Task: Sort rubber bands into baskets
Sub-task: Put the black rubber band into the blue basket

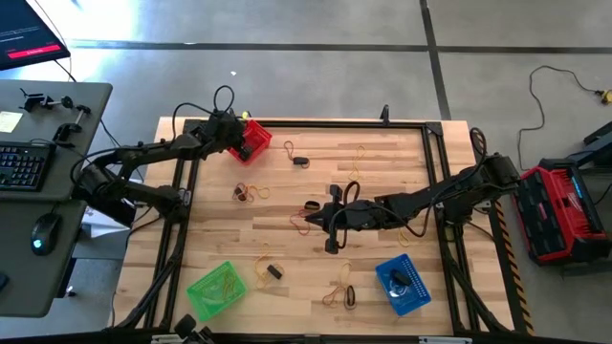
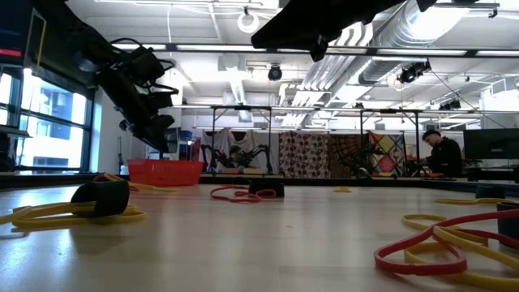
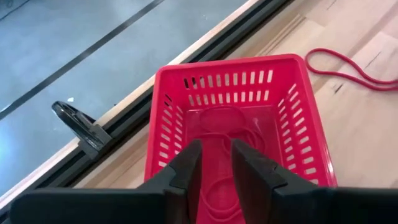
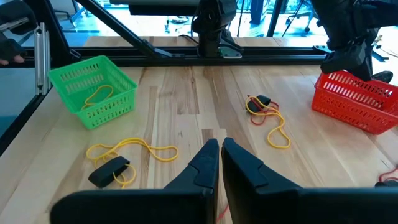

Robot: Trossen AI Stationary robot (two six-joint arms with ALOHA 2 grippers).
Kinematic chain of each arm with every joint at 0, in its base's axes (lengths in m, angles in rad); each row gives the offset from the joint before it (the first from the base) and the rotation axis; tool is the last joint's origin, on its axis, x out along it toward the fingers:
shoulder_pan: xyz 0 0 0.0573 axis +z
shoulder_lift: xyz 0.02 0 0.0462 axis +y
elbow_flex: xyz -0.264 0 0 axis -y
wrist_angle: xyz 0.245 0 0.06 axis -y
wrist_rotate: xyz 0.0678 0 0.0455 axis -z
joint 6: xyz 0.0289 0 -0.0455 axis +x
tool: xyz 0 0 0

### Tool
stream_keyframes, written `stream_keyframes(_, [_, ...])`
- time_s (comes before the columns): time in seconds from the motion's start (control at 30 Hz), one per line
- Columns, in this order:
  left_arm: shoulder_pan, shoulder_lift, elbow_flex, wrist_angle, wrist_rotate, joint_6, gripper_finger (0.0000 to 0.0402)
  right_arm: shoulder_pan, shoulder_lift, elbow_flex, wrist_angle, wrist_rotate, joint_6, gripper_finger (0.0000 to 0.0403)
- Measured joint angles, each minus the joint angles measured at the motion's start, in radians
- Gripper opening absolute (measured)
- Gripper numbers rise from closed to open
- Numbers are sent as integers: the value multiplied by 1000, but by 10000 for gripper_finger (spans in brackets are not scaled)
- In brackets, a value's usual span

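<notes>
The red basket (image 1: 251, 143) stands at the table's far left and holds red rubber bands (image 3: 217, 134). My left gripper (image 3: 216, 169) hangs open and empty just above it, pointing down into it; it also shows in the high view (image 1: 234, 134). My right gripper (image 1: 316, 219) is over the table's middle, fingers shut (image 4: 219, 152). A thin red strand (image 4: 221, 208) shows in the slit between them. The green basket (image 1: 215, 290) at the near left holds yellow bands. The blue basket (image 1: 402, 284) at the near right holds a black band. My right gripper is shut on nothing, above a red rubber band, of which only a thin strand (image 4: 221, 208) shows through the slit between the fingers. The fingers point level toward the table's left, above the wood.
Loose bands lie on the wood: a yellow loop with a black band (image 4: 112, 171), a mixed cluster (image 4: 261, 106), a red loop (image 3: 348, 65) beside the red basket, and red and yellow loops (image 2: 430, 243) near the front edge. A dark rail frames the table (image 1: 420, 151).
</notes>
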Motion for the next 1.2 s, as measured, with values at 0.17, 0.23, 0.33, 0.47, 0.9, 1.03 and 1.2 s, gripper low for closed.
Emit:
stream_keyframes(0.17, [-12,-11,0,-3,-3,11,69,0,0,0,-6,0,16,10])
stream_keyframes(0.23, [-30,-30,0,-5,-2,17,52,0,0,0,-17,0,21,10])
stream_keyframes(0.33, [-75,-71,-2,-11,-2,38,21,0,0,0,-37,0,44,10])
stream_keyframes(0.47, [-148,-154,-38,-13,-1,45,5,0,0,0,-51,0,63,10])
stream_keyframes(0.9, [-478,-474,-125,-184,7,-68,1,0,45,0,-31,-1,68,10])
stream_keyframes(1.03, [-589,-506,-125,-264,26,-114,3,0,113,0,13,-2,68,10])
stream_keyframes(1.2, [-686,-505,-125,-346,4,-241,10,0,188,0,48,-4,108,10])
